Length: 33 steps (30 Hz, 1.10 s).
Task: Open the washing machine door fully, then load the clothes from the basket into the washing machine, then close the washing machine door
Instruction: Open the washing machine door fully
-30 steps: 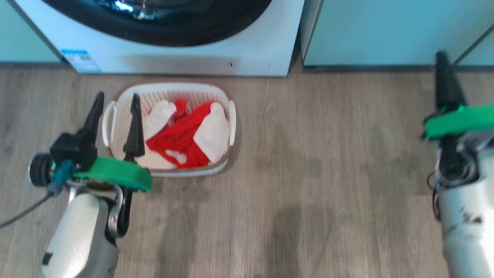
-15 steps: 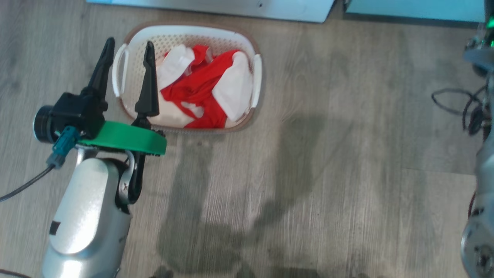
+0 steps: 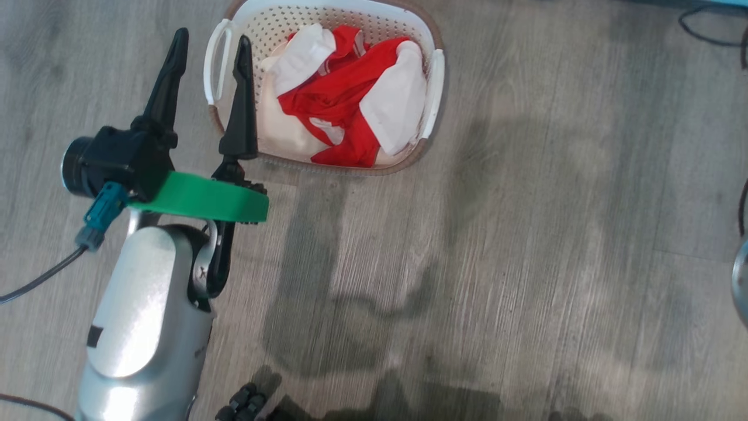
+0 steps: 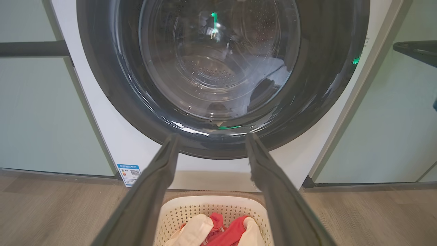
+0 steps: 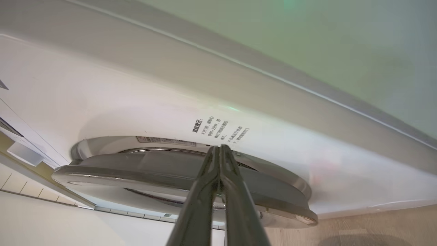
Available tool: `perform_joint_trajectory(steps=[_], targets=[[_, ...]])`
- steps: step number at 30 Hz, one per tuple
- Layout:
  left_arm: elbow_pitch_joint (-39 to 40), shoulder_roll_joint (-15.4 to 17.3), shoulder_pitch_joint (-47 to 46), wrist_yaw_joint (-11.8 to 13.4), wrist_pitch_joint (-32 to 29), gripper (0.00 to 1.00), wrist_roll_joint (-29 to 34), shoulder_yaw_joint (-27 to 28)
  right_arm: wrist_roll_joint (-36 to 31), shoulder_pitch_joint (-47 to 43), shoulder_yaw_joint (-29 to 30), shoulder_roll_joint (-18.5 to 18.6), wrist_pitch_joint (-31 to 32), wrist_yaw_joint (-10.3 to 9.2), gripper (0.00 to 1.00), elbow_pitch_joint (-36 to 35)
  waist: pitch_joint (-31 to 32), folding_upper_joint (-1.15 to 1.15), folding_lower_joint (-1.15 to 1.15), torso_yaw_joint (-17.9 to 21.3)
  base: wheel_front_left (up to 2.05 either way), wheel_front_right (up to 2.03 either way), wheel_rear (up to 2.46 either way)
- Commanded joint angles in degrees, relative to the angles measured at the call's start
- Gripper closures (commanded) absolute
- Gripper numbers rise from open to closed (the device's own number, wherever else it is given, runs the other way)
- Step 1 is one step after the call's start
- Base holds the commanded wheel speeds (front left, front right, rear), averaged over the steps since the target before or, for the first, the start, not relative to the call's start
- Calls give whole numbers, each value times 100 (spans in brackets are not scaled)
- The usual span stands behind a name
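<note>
The left pincer (image 3: 213, 36) stands wide open with nothing between its fingers, hovering over the near-left corner of the basket (image 3: 380, 20). In the head view one finger crosses the basket's perforated wall and the other lies outside its white handle. The clothes (image 3: 339, 99), red fabric with white panels, lie heaped in the basket, just right of that pincer's fingertips and not touched by them. The basket sits on a floor (image 3: 526, 245) of dull grey-brown wood-grain planks, with broad soft shadows falling behind the pincer, toward the robot. A dark cable (image 3: 41, 279) trails from the wrist off to the left.

Looking along the left pincer's fingers, the white washing machine (image 4: 112, 136) stands straight ahead. The washing machine door (image 4: 102, 85) is shut, its glossy black ring and glass bowl above the fingertips. A blue sticker (image 4: 129, 174) sits low on the front, left of the left finger. Pale teal cabinets (image 4: 41, 119) flank the machine on both sides.

The right pincer (image 5: 218, 148) is closed, fingers pressed together, holding nothing. Its tips point at the rim of the door, seen edge-on, with a small block of printed text (image 5: 218, 130) on the white front just beyond them. Whether they touch the rim cannot be told. A strip of the wood floor shows to the right of its fingers.
</note>
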<state>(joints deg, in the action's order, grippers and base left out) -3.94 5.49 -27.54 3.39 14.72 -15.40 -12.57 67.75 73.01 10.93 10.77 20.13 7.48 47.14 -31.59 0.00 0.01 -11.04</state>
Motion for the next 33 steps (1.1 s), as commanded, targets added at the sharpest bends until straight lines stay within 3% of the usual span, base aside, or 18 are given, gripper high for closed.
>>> perform_joint_trajectory(steps=[1,20,33], targets=[[218,84,-164,-31,28,0,76,251,-82,322,-85,-136,60,1,100,-112,-39,0,-1,-56,0,0,0],[202,-207,-273,-247,28,0,178,371,-616,1867,-259,-226,368,1,100,1246,-364,0,-1,-456,0,0,0],[167,-256,-335,-244,28,0,149,389,-566,2145,-245,-146,936,1,100,1664,-416,0,-1,-516,0,0,0]])
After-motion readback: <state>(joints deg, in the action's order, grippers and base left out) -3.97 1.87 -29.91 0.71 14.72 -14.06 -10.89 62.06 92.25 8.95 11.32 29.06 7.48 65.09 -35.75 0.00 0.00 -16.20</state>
